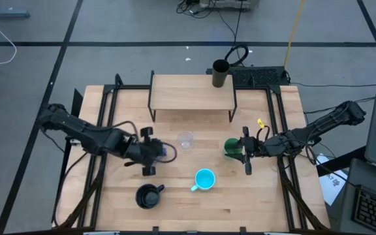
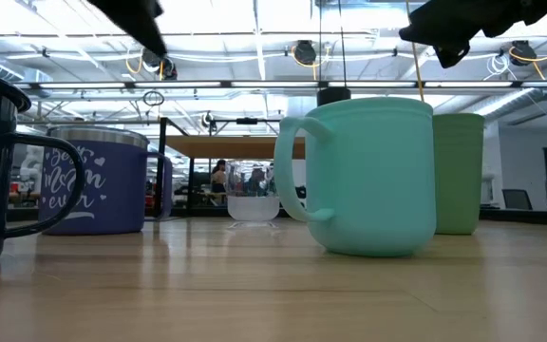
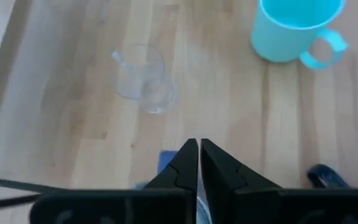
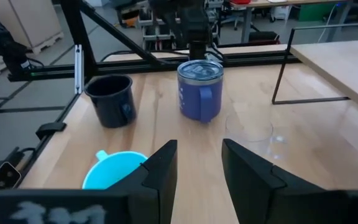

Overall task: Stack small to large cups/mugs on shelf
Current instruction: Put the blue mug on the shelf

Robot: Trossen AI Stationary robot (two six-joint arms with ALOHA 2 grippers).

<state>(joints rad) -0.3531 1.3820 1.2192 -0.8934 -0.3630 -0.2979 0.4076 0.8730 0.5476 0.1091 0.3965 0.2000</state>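
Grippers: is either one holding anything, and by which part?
Nothing held: left gripper shut, empty, over the blue-purple silver-lidded mug; right gripper open, empty.

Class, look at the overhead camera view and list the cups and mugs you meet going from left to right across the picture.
Dark handled mug → blue-purple mug → small clear glass → cyan mug → tall black tumbler → green cup.

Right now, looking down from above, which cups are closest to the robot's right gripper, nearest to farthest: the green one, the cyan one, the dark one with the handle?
1. green cup, right beside the right gripper.
2. cyan mug, toward the table's middle front.
3. dark handled mug, farthest, front left.
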